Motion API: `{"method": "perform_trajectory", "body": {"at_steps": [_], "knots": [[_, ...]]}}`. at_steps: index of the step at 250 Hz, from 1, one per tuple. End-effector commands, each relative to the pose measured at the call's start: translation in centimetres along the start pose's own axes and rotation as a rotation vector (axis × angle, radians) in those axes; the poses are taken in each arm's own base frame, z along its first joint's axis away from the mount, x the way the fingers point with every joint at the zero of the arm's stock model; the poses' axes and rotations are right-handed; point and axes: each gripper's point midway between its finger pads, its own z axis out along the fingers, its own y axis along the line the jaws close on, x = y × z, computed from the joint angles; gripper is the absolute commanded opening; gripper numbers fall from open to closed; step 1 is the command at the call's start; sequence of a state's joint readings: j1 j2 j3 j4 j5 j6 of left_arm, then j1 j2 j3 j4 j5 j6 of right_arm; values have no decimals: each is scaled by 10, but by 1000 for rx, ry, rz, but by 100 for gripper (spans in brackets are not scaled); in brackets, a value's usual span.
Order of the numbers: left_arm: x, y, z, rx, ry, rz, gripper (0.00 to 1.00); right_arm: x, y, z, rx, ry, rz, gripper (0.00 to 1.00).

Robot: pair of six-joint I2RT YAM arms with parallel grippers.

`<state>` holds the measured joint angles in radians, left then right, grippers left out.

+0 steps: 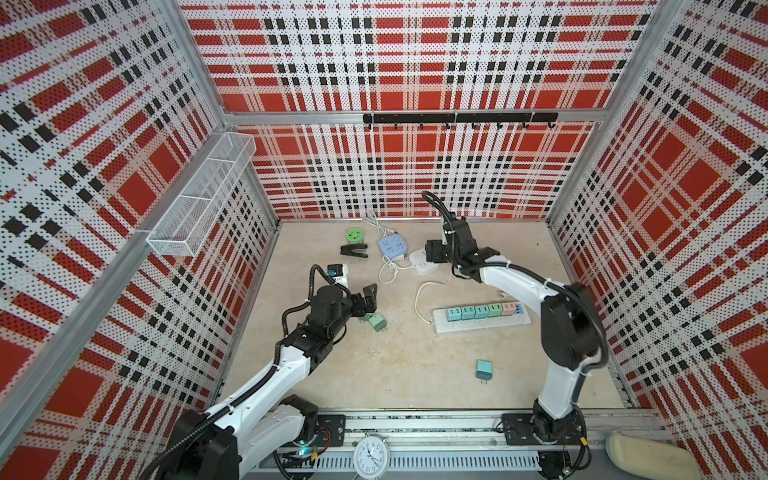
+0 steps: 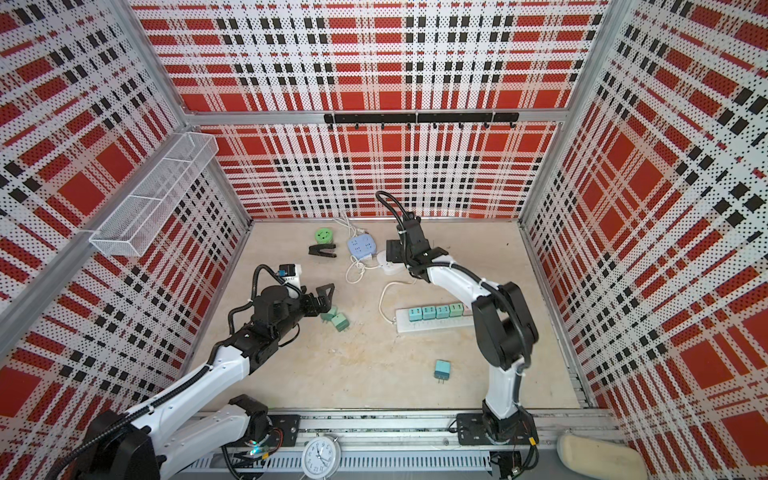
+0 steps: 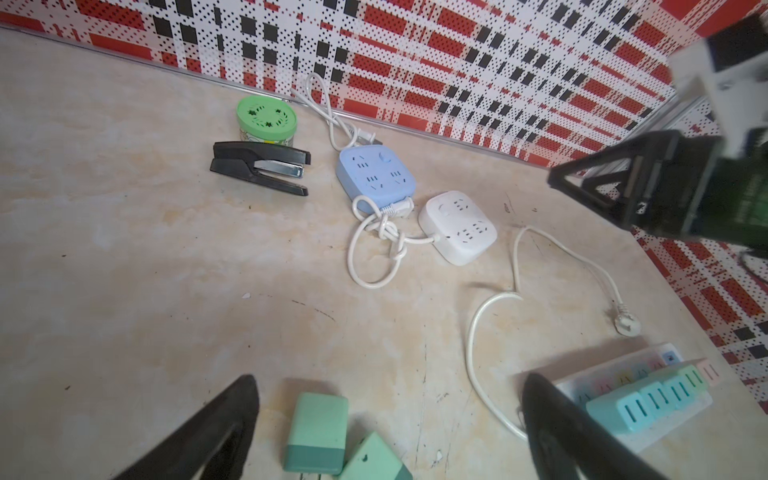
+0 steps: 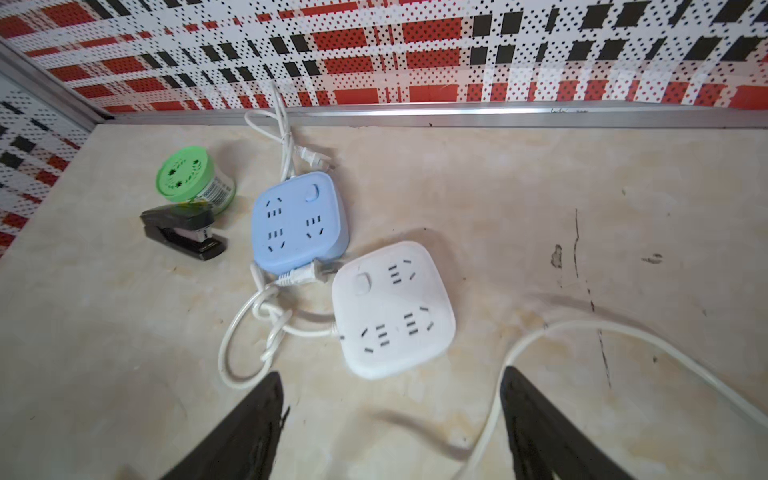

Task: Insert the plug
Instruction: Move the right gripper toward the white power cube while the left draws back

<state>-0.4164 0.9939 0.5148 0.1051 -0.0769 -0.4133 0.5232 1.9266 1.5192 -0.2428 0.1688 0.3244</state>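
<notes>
Two green plugs [image 1: 376, 322] [image 3: 318, 432] lie touching each other on the table, just below my left gripper [image 1: 368, 300] [image 3: 390, 384], which is open and holds nothing. A teal plug [image 1: 483, 370] lies alone near the front. The long white power strip [image 1: 482, 326] carries several plugs in a row; its cord ends in a loose plug [image 3: 627, 326]. My right gripper [image 1: 430, 251] [image 4: 391, 376] hovers open and empty over the white socket cube [image 4: 392, 309]. A blue socket cube [image 4: 299, 222] sits beside the white one.
A green tin [image 1: 354, 236] and a black stapler [image 1: 354, 250] lie at the back left. White cords [image 4: 249, 332] loop between the cubes. A wire basket hangs on the left wall. A clock [image 1: 371, 457] stands at the front rail.
</notes>
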Motion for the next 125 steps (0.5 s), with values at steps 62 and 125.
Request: {"method": "perform_trajectory", "body": {"at_steps": [62,125], "knots": [[-19,-8,-16,50,-103,-28,99,-8,14,70,29,138,-151,83],[-21,-10,-18,59,-112,-28,99,6,12,112,49,200,-180,81]]}}
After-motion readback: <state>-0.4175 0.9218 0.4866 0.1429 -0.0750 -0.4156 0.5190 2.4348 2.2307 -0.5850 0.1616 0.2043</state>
